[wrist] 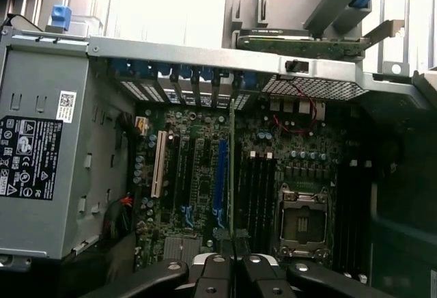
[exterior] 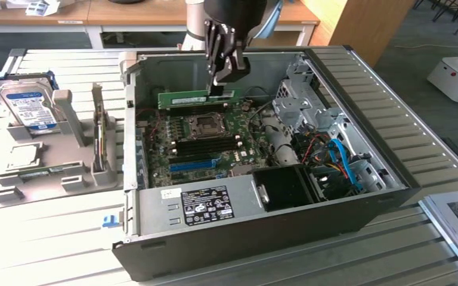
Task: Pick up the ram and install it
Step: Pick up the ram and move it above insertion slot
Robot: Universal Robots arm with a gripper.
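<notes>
Exterior view, gripper pinching the ram by its top edge, stick held level, motherboard beneath, open computer case all around.

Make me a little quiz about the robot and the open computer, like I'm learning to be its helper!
1. True or false: the gripper is shut on the ram.
2. Where does the ram hang? A) above the motherboard inside the open case; B) on the floor; C) in a person's hand.
3. Fill in the gap: the hard drive stands outside the case, on the exterior view's ____.

Key: 1 true; 2 A; 3 left.
</notes>
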